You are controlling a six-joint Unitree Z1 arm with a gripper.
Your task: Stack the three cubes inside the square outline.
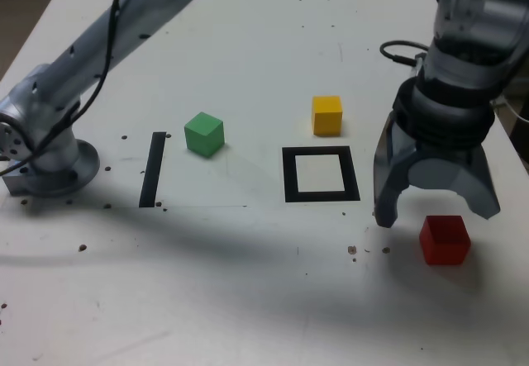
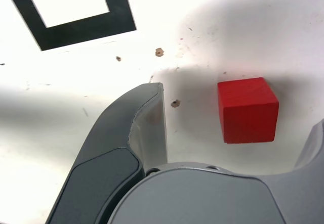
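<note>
The table [image 1: 248, 52] has a smooth, matt white top, lightly scuffed and dotted with small brown specks and pits. The red cube [image 2: 248, 110], green cube [image 1: 204, 133] and yellow cube [image 1: 327, 115] all look like solid matt plastic or painted wood; which one cannot be told. The square outline [image 1: 321, 173] and the strip [image 1: 153, 168] look like flat matt black tape or print. The gripper [image 1: 436, 205] has smooth grey plastic-looking shells with a slight sheen, darker grey panels, and a paler, worn inner face on one finger [image 2: 149, 128]. The arm [image 1: 107, 35] looks like satin silver-grey metal or plastic.
</note>
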